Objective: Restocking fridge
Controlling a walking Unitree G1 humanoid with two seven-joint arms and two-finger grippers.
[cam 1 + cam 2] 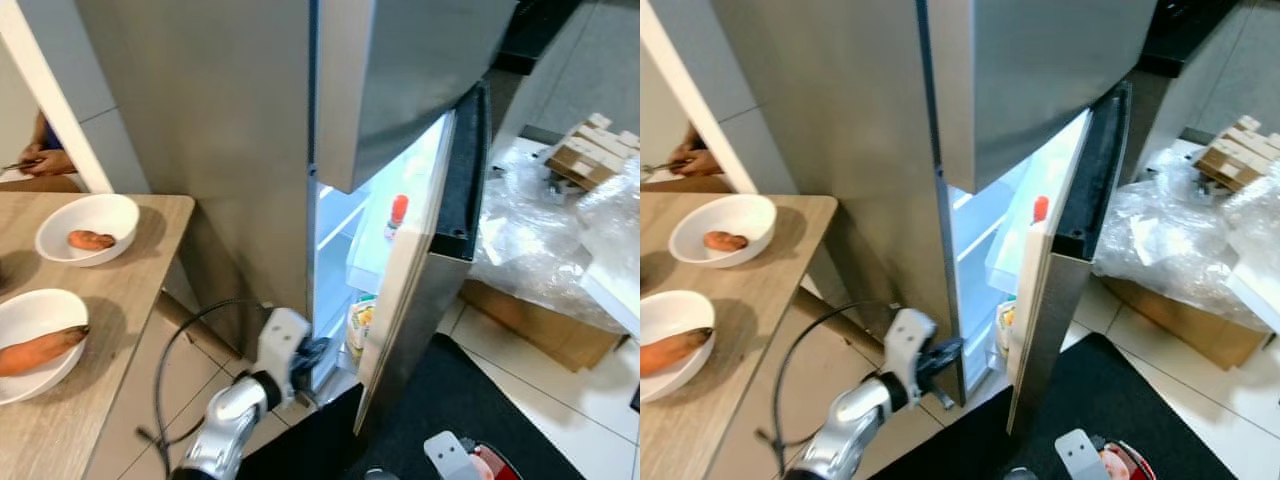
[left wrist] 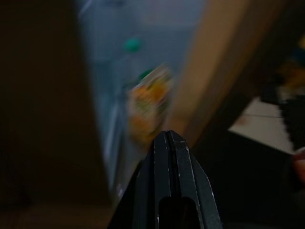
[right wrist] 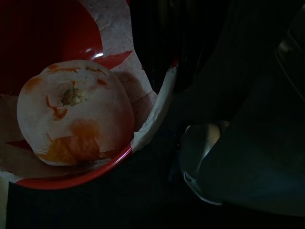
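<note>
The steel fridge (image 1: 230, 150) has its lower door (image 1: 415, 300) standing part open, and the inside is lit. A red-capped bottle (image 1: 397, 214) and an orange juice carton (image 1: 360, 324) stand in the door shelves; the carton (image 2: 148, 101) is blurred in the left wrist view. My left gripper (image 1: 316, 360) is shut and empty, low at the edge of the opening beside the door gap. My right gripper (image 3: 159, 71) is shut on the rim of a red paper-lined bowl (image 3: 102, 167) holding a pale, orange-streaked round fruit (image 3: 76, 112). The bowl (image 1: 486, 466) is low by my body.
A wooden table (image 1: 90, 400) on the left carries two white bowls (image 1: 112, 212) (image 1: 30, 312), each with a sweet potato. A person's hand (image 1: 45, 160) rests beyond it. Plastic-wrapped goods (image 1: 540, 230) and a cardboard box (image 1: 540, 325) lie right of the door. A black mat (image 1: 450, 395) covers the floor.
</note>
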